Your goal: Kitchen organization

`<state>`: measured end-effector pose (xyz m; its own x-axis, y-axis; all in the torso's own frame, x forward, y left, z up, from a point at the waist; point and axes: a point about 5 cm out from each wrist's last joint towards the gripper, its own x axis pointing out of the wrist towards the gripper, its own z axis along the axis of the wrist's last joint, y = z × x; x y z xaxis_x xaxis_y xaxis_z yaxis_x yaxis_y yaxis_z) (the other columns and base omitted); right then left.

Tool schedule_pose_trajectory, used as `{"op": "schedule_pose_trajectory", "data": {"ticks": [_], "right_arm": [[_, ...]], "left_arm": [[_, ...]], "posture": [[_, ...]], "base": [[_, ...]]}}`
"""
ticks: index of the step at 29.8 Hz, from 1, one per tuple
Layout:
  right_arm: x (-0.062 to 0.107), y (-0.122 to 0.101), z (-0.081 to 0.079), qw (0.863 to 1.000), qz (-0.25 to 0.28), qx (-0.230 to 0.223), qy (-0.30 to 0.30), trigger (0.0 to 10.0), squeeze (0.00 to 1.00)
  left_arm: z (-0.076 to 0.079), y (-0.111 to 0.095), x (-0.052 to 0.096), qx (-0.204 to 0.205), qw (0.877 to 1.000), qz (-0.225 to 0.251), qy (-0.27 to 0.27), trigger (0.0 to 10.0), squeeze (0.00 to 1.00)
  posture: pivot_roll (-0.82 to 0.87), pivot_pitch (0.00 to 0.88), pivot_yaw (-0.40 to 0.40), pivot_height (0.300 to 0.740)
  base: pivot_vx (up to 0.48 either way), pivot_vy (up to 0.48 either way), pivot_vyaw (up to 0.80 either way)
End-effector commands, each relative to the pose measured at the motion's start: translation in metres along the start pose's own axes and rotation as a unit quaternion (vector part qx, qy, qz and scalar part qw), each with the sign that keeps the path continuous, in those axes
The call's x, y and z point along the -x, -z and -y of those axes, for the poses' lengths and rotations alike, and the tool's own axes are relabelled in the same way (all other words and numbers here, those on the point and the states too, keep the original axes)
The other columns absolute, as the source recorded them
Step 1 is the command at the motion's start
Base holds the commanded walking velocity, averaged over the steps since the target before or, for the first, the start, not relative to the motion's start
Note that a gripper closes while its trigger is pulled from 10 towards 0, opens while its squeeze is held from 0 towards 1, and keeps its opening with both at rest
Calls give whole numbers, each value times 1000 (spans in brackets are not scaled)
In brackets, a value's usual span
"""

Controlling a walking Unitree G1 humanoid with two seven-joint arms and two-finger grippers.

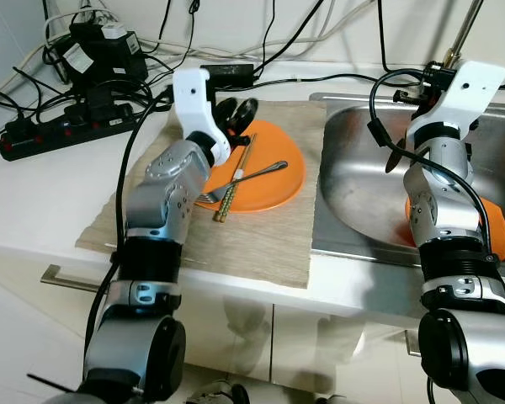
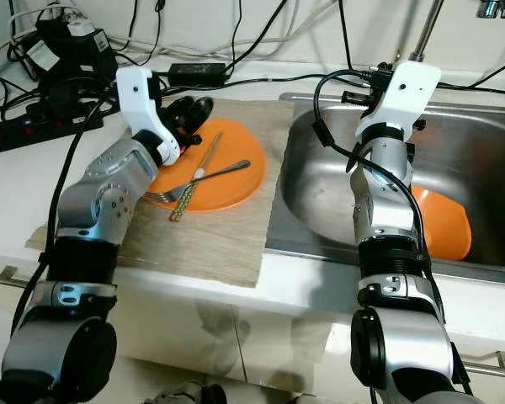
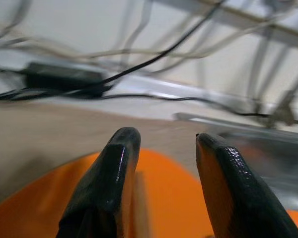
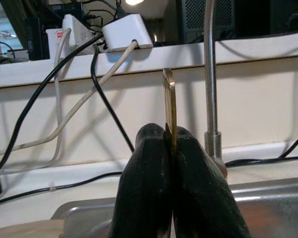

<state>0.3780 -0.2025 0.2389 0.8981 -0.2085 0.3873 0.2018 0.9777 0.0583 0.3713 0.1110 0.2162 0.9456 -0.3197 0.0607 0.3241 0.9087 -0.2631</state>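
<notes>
Hovering over the far edge of the orange plate (image 1: 269,181) on the woven mat (image 1: 261,240), the left gripper (image 3: 164,163) has its fingers spread apart, with chopsticks (image 1: 234,190) and a fork (image 1: 248,176) lying on that plate. The right gripper (image 4: 171,148) is pinched tight on a thin brass-coloured utensil (image 4: 169,99) above the steel sink (image 1: 362,202), where another orange plate (image 2: 444,223) sits.

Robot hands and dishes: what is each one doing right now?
left gripper: open, hovering over the plate on the mat.
right gripper: shut on a thin gold utensil, held over the sink.
orange plate: lying on the mat.
fork and chopsticks: resting on that plate.
second orange plate: lying inside the sink.
</notes>
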Motion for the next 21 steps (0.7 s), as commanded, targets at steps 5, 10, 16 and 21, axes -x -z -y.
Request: {"op": "schedule_pose_trajectory", "data": {"ticks": [5, 10, 16, 21], "right_arm": [[-5, -6, -5, 1000, 19, 14, -9, 10000, 0], [-7, 0, 0, 999, 17, 47, -8, 10000, 0], [-7, 9, 5, 998, 2, 58, -1, 10000, 0], [-4, 27, 4, 997, -42, 66, -3, 10000, 0]], "left_arm": [[1, -13, 6, -6, 999, 43, -23, 10000, 0], [13, -16, 9, 1, 999, 53, 1, 10000, 0], [23, -20, 12, 13, 998, 52, 25, 10000, 0], [34, -26, 15, 15, 997, 52, 50, 10000, 0]], "posture": [[-61, 0, 92, 740], [-56, 0, 88, 740], [-52, 0, 91, 740], [-46, 0, 92, 740]], "base": [[0, 0, 0], [0, 0, 0], [0, 0, 0], [0, 0, 0]]}}
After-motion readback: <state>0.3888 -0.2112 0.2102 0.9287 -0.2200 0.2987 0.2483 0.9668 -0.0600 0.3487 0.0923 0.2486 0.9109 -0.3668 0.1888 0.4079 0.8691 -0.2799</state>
